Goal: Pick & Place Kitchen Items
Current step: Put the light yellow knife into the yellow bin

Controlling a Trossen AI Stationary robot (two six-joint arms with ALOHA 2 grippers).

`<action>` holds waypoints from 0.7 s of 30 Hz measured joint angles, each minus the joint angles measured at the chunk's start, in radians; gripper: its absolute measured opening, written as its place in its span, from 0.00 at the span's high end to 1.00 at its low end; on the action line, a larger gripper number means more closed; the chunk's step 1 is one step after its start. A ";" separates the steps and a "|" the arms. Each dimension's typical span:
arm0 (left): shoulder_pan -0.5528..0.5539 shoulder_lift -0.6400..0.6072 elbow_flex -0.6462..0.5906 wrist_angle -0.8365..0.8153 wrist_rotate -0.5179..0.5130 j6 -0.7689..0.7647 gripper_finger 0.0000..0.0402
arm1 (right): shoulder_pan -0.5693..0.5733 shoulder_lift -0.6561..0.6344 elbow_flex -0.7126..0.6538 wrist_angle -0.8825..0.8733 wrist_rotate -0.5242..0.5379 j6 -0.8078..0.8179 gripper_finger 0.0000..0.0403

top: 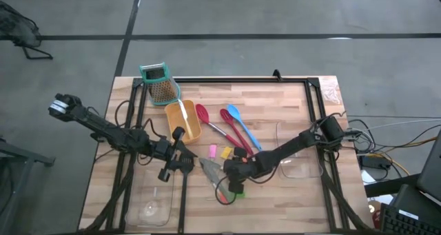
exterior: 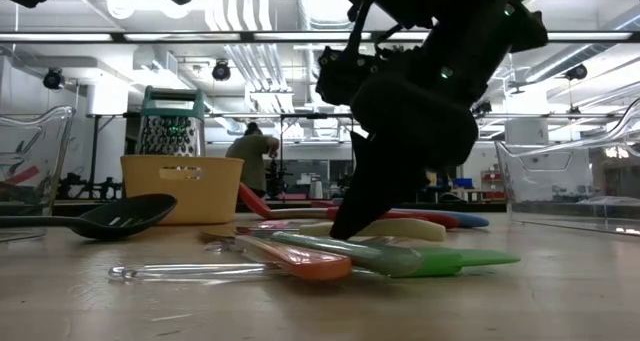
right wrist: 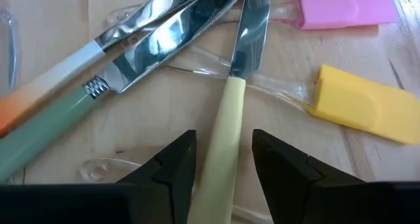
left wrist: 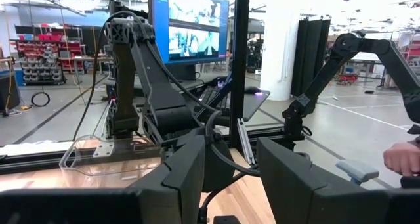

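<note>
**Straddling the cream-handled knife**

Looking past the right end effector (right wrist: 223, 161), we find its two fingers set narrowly apart, one on each side of the cream handle of a knife (right wrist: 226, 119) that lies flat on the table (right wrist: 164, 99); we cannot tell whether the pads touch the handle yet. The knife's metal blade points away from the wrist and crosses two more blades, one on a green handle (right wrist: 46, 129) and one on a white-to-orange handle (right wrist: 49, 73). Clear handles run beneath these tools, ending in a pink tip (right wrist: 344, 7) and a yellow tip (right wrist: 364, 106) just beside the knife.

From above, we see this pile near the front middle of the table, with the right end effector (top: 236, 169) low over it and a green tip (top: 238, 191) at its front edge. Behind the pile lie two red spoons (top: 210, 125) and a blue spoon (top: 242, 128), close together. A yellow tray (top: 185, 121) stands to their left with a grater (top: 160, 83) behind it. A black slotted spoon (exterior: 105, 216) rests on the table in front of the tray in the low view.

The left end effector (top: 172, 165) hovers left of the pile, holding nothing we can see; how far its fingers are parted we cannot tell. Clear trays sit at the front left (top: 148, 207) and at the right (top: 300, 162).
</note>
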 joint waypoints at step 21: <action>0.000 0.000 0.000 -0.013 0.000 0.002 0.63 | -0.002 -0.003 0.030 -0.043 0.045 -0.031 0.85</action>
